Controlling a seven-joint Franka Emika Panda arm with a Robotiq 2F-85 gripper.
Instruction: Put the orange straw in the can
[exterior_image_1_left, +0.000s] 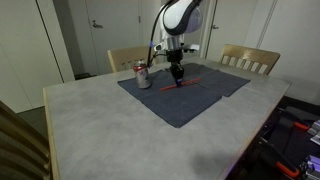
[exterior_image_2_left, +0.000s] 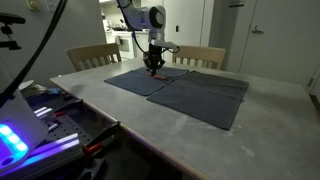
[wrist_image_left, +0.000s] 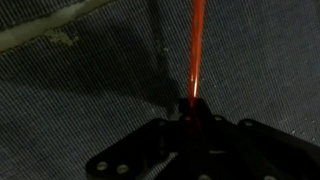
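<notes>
In an exterior view: gripper (exterior_image_1_left: 177, 72) low over the dark cloth (exterior_image_1_left: 200, 100) on the bench (exterior_image_1_left: 100, 135), right at the orange straw (exterior_image_1_left: 186, 85), which is held just above that cloth. Can (exterior_image_1_left: 142, 74) upright near the cloth's edge, a little apart from the straw, nothing poking out of it.

In an exterior view: gripper (exterior_image_2_left: 153, 66) down at cloth level, only a red sliver of straw (exterior_image_2_left: 163, 72) beside it. Can not made out here.

Wrist view: straw (wrist_image_left: 196, 45) running straight away from the gripper (wrist_image_left: 193, 108), near end vanishing between the jaws. Clamped, not loose.

Judged from this: pick-up stage at best. Lifting begun; carrying to the can, upending and dropping in all left.
</notes>
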